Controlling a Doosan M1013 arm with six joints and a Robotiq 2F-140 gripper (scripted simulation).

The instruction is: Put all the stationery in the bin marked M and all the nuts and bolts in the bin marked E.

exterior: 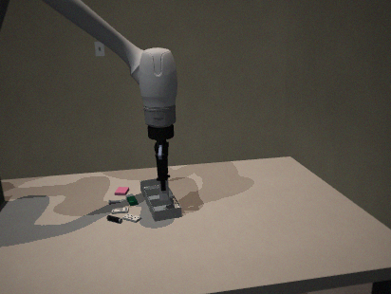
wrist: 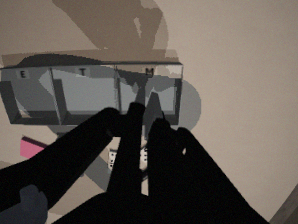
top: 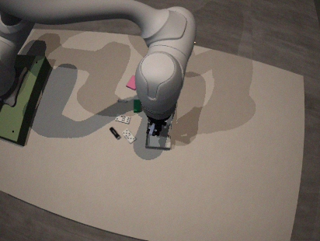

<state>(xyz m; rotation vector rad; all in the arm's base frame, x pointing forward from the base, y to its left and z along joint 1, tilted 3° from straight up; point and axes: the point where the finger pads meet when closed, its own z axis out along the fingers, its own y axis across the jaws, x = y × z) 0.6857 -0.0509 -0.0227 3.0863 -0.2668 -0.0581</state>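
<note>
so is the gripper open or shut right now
Shut. The gripper has its fingertips nearly touching in the wrist view, nothing visible between them, above the grey bin tray.

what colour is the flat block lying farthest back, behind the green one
Pink, clearest in the top view.

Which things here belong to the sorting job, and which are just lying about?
Job: grey bins, pink eraser, green eraser, small bolt.
Lying about: domino, second domino, black USB stick.
</note>
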